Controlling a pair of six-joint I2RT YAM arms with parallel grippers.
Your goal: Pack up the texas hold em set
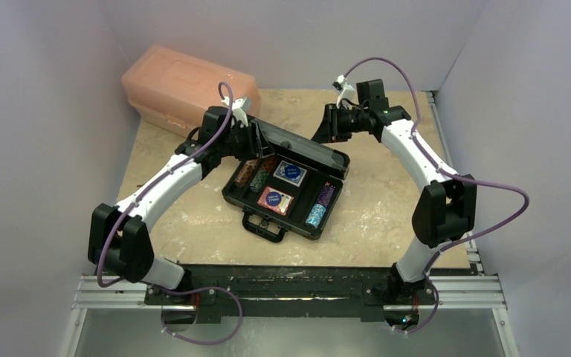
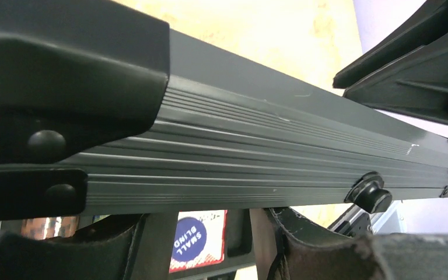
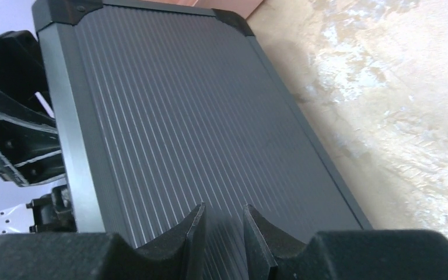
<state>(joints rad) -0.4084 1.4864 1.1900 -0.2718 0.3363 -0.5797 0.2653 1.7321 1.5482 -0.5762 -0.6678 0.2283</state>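
The small black briefcase (image 1: 286, 220) lies open mid-table with its handle toward 6 o'clock. Chip stacks (image 1: 317, 216), a blue card deck (image 1: 291, 173) and a red card deck (image 1: 276, 199) sit in its slots. Its ribbed lid (image 1: 308, 151) stands half raised at 12 o'clock. My left pincer (image 2: 210, 217) is partly open at the lid's 10 o'clock end. My right pincer (image 3: 224, 213), fingers nearly together and empty, is at the lid's outer face at 1 o'clock.
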